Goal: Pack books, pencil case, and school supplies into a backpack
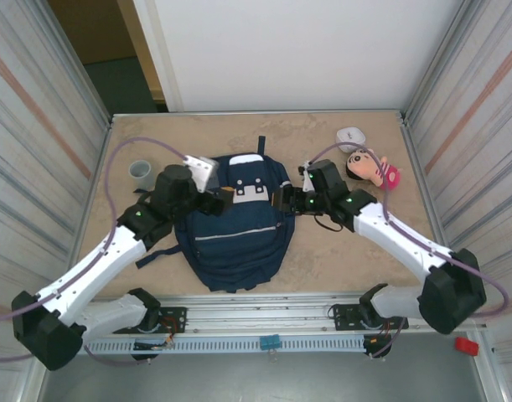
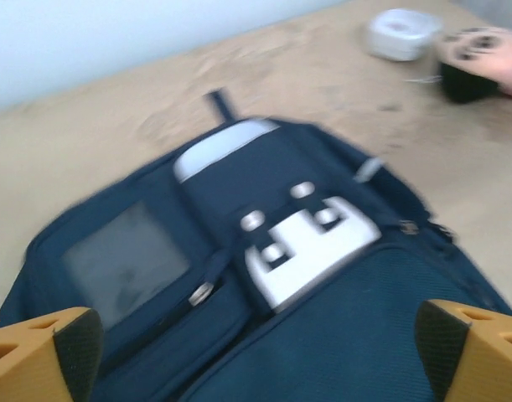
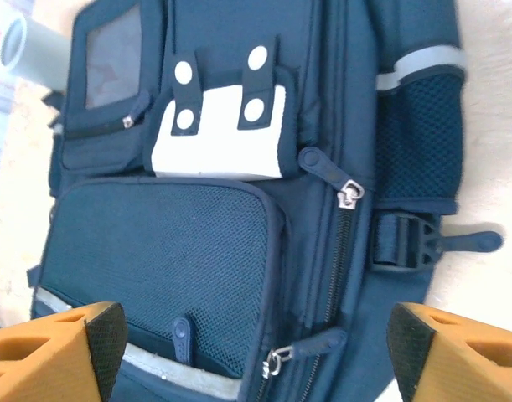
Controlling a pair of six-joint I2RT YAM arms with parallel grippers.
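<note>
The navy-blue backpack [image 1: 239, 230] lies flat on the table, front up, with its white patches and pale stripe showing and its zippers drawn shut. My left gripper [image 1: 215, 201] hovers over the backpack's upper left part. In the left wrist view its fingers [image 2: 64, 347] stand wide apart above the backpack [image 2: 323, 335], with nothing between them. My right gripper [image 1: 285, 201] sits at the backpack's upper right edge. Its jaws are open and empty over the mesh pocket [image 3: 172, 260]. The books, pencil case and school supplies are out of view.
A grey cup [image 1: 141, 172] stands at the left of the table. A small white rounded case [image 1: 350, 136] and a pink-clothed doll [image 1: 371, 167] lie at the back right. Striped curtains close in both sides of the table.
</note>
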